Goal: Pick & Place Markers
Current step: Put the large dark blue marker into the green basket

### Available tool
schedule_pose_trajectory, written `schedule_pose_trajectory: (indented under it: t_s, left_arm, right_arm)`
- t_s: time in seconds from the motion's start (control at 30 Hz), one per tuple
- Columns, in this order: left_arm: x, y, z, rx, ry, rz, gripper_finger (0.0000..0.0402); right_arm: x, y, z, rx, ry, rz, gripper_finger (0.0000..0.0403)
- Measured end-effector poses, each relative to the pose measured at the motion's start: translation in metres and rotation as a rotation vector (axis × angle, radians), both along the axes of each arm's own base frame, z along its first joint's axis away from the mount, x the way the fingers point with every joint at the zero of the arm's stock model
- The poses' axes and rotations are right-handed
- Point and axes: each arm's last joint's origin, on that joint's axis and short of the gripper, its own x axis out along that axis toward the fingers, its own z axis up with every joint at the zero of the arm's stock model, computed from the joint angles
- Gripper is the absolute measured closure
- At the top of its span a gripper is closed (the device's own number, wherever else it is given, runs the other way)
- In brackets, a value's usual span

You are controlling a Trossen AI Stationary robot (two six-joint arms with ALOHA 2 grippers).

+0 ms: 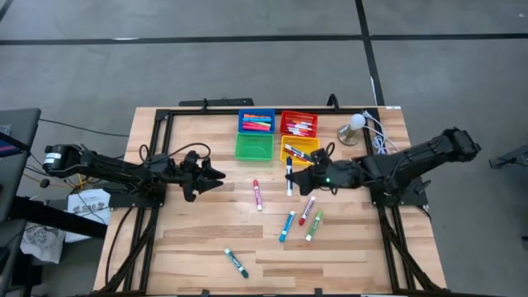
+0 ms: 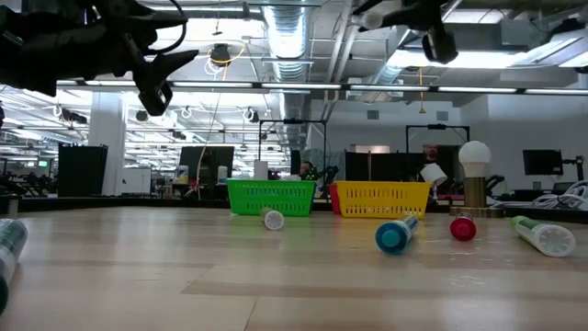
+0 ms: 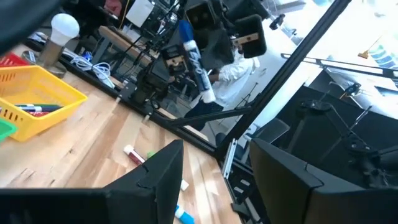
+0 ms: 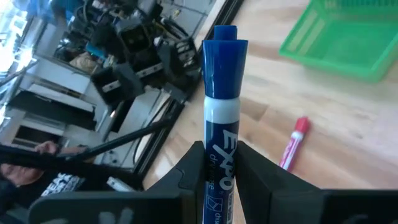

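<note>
Markers lie scattered over the wooden surface (image 1: 346, 247): a red-capped one (image 1: 257, 195) near the middle, a blue one (image 1: 286, 226), a pink one (image 1: 308, 209) and a green one (image 1: 314, 226) clustered toward the right side, and a green marker (image 1: 236, 262) alone near the front edge. The right claw (image 1: 290, 176) is clenched on a blue-capped marker (image 4: 221, 112), holding it above the surface just in front of the yellow bin (image 1: 299, 149). Four bins sit at the back edge: blue (image 1: 256, 121) and red (image 1: 299, 124) behind, green (image 1: 253, 147) and yellow in front; the blue, red and yellow bins hold markers. The left claw (image 1: 216, 175) hovers released over the surface's left half, holding nothing. A lamp (image 1: 355, 126) stands near the back right corner.
</note>
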Motion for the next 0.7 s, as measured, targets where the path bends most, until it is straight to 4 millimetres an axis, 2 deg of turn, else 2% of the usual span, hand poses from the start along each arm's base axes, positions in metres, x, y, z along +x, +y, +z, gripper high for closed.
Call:
schedule_pose_trajectory:
  t_s: [0.37, 0.57, 0.7]
  left_arm:
    - [-0.002, 0.001, 0.012, -0.041, -0.119, 0.024, 0.0216]
    - [0.005, 0.001, 0.028, -0.061, -0.169, 0.035, 0.0216]
    - [0.012, 0.001, 0.04, -0.06, -0.196, 0.035, 0.0216]
  right_arm:
    - [0.005, -0.017, 0.002, -0.061, -0.01, -0.012, 0.0346]
    - [0.025, -0.017, -0.003, -0.072, -0.081, 0.041, 0.0346]
    - [0.044, -0.017, -0.021, -0.058, -0.072, 0.07, 0.0346]
